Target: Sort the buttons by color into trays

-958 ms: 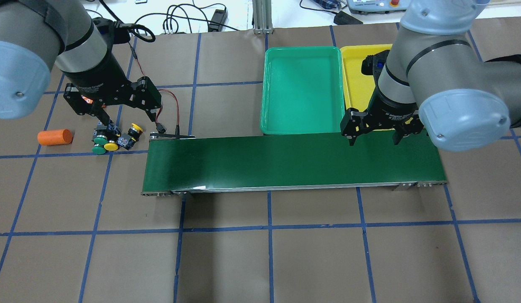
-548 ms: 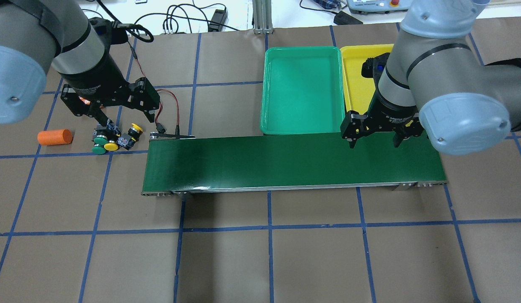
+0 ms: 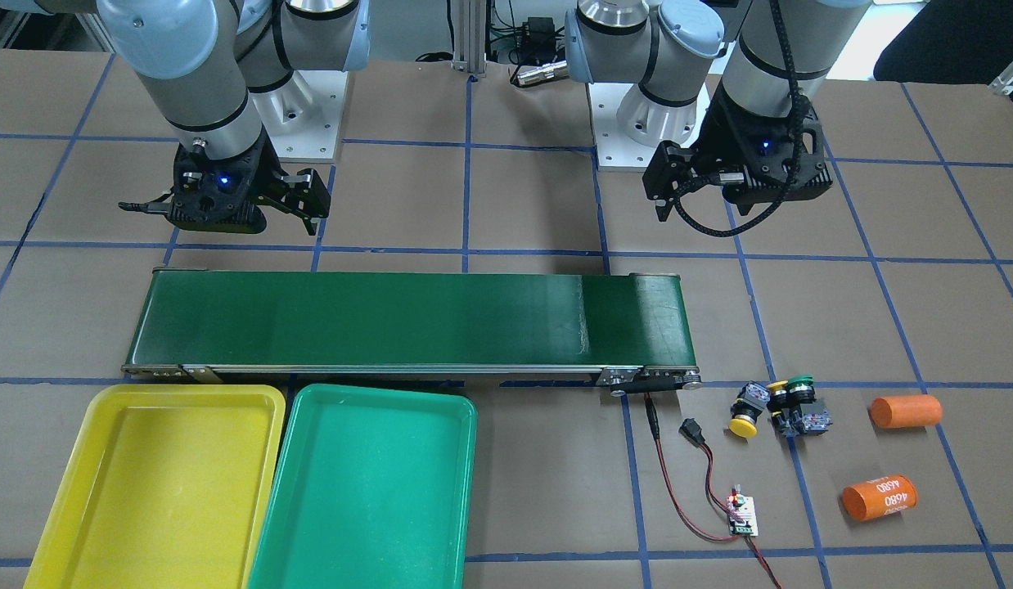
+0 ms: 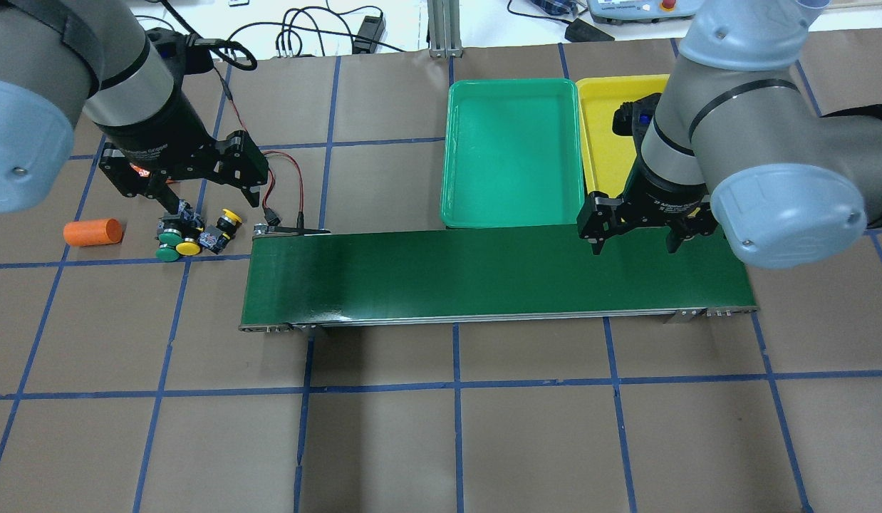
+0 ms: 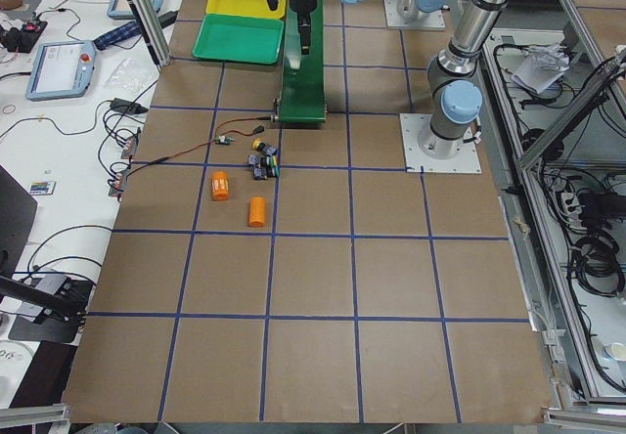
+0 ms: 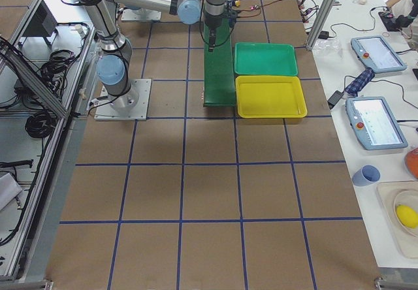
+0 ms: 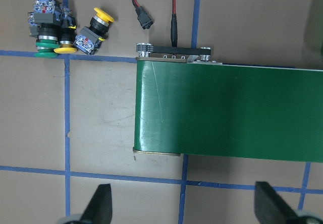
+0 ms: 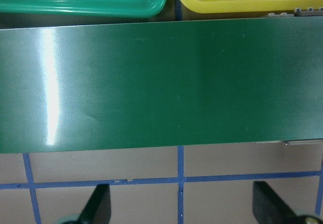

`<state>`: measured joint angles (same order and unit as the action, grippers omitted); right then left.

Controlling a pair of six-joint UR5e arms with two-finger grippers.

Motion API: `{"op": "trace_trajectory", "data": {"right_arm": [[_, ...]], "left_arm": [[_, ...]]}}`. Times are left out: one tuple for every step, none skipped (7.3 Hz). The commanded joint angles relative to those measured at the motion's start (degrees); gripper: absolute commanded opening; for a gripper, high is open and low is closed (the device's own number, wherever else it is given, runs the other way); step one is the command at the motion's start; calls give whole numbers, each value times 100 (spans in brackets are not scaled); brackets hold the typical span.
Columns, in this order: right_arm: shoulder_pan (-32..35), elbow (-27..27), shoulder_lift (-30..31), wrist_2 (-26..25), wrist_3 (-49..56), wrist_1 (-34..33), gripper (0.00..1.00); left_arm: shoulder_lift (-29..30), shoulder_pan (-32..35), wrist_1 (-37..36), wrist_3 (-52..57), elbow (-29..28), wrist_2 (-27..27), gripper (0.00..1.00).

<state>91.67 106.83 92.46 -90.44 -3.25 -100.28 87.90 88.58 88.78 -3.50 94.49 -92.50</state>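
Brown paper with blue tape lines covers the table [image 4: 526, 442], and a long dark-green conveyor belt [image 4: 498, 274] runs across the middle of it. The buttons [image 7: 53, 32] sit in a small bunch on the paper, just past the belt's end on the robot's left. I can make out two yellow caps and one green cap; the rest of the bunch is packed too tight to tell. One yellow button [image 7: 95, 26] lies a little apart from the others, on the side nearer the belt. The green tray [image 4: 512, 157] and the yellow tray [image 3: 159, 483] lie side by side along the far edge of the belt at its other end, and no button is in either tray yet. The left gripper [image 4: 214, 205] hangs in the air near the bunch with its fingers wide apart and nothing between them. The right gripper [image 4: 635, 248] hangs over the belt beside the trays, fingers also wide apart and holding nothing. It looks like the sorting has not really begun, and the step in hand is the first pick. The lone yellow button seems the easy one to take. The left gripper should line up right over it, come straight down with one finger on each side of its dark body, and squeeze there, not on the round cap, which could slip. It should keep off the bunch, the red wires [image 7: 171, 2] and the orange cylinder [image 4: 92, 231] close by.
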Motion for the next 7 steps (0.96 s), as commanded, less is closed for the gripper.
{"op": "trace_trajectory", "data": {"right_arm": [[0, 13, 1, 0, 0, 0, 100], [0, 13, 1, 0, 0, 0, 100], [0, 13, 1, 0, 0, -9, 100], [0, 13, 1, 0, 0, -35, 100], [0, 22, 1, 0, 0, -35, 100], [0, 74, 1, 0, 0, -122, 100], [0, 153, 9, 9, 0, -227, 100]], "left_arm": [[8, -34, -97, -20, 8, 12, 100], [8, -43, -97, -28, 8, 12, 100], [-1, -60, -89, -28, 8, 38, 100], [-1, -60, -97, -28, 0, 56, 100], [52, -52, -89, -28, -70, 56, 100], [113, -60, -80, -37, -140, 56, 100], [157, -60, -88, -28, -132, 48, 100]]}}
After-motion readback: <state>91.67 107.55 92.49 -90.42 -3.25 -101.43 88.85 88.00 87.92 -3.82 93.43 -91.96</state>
